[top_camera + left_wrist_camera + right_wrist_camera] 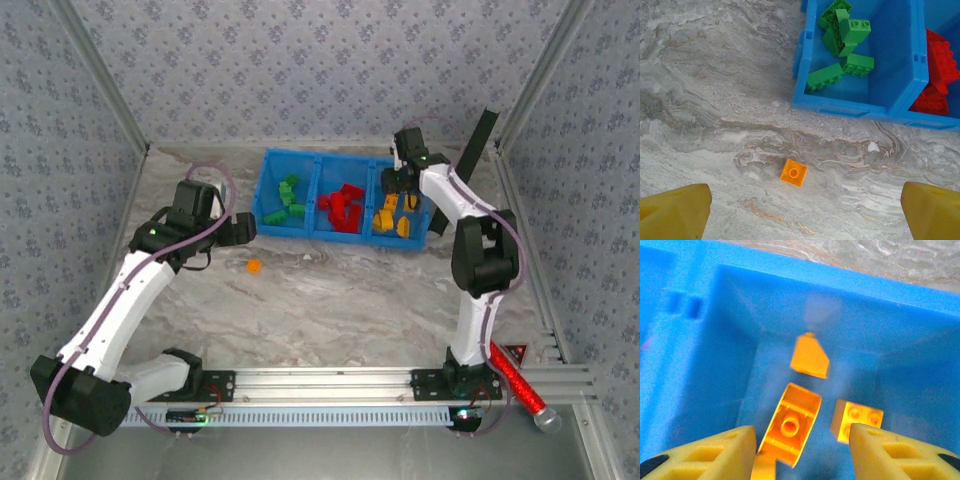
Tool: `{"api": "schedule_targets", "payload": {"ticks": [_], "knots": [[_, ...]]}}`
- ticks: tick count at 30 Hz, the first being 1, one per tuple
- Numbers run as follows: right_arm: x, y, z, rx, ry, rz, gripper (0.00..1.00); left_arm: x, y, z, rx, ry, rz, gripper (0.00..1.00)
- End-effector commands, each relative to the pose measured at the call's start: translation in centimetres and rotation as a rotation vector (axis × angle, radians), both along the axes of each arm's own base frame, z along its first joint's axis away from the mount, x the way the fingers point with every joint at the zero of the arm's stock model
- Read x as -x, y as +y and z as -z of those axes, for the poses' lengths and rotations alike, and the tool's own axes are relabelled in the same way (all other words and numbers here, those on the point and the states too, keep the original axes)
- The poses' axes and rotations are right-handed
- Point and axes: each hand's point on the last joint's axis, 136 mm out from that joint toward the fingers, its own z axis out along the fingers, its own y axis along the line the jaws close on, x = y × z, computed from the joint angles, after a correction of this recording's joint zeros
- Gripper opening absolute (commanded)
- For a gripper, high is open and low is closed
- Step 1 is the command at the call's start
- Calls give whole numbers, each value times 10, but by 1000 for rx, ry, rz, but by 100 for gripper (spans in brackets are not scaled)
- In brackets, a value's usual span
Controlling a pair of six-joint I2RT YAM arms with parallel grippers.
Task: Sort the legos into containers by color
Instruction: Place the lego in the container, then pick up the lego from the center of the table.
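Observation:
One small orange lego (254,266) (793,172) lies alone on the marble table in front of the blue tray (300,232). My left gripper (245,228) (804,202) hovers above it, open wide with nothing between its fingers. The tray's left container holds green legos (289,197) (840,40), the middle one red legos (345,208) (939,70), and the right one orange legos (392,218). My right gripper (398,190) (802,455) hangs open over the right container. Below its yellow fingers (705,455) an upside-down orange brick (792,425) lies loose among others.
A red cylinder with a silver tip (520,385) lies at the near right by the right arm's base. Patterned walls close the table at the back and sides. The metal rail (330,385) with both bases runs along the near edge.

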Motion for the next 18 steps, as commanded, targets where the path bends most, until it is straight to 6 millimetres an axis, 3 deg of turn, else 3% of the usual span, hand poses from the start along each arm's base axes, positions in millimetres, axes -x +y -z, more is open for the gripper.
{"api": "schedule_targets", "payload": {"ticks": [1,5,8,11,18], "knots": [[30,27,-48,-48,-68,-56,55,1,-1,-21,23,-65,25,97],[69,86,-60,-117,-90,-209,62,7,5,-28,5,-90,23,97],[101,151,-59,-136,-120,-423,76,17,11,-33,16,-97,31,98],[122,200,-44,-153,-107,-568,84,28,22,-33,18,-84,18,98],[179,301,-6,-150,-49,-933,90,55,51,-41,19,-123,-51,99]]}}
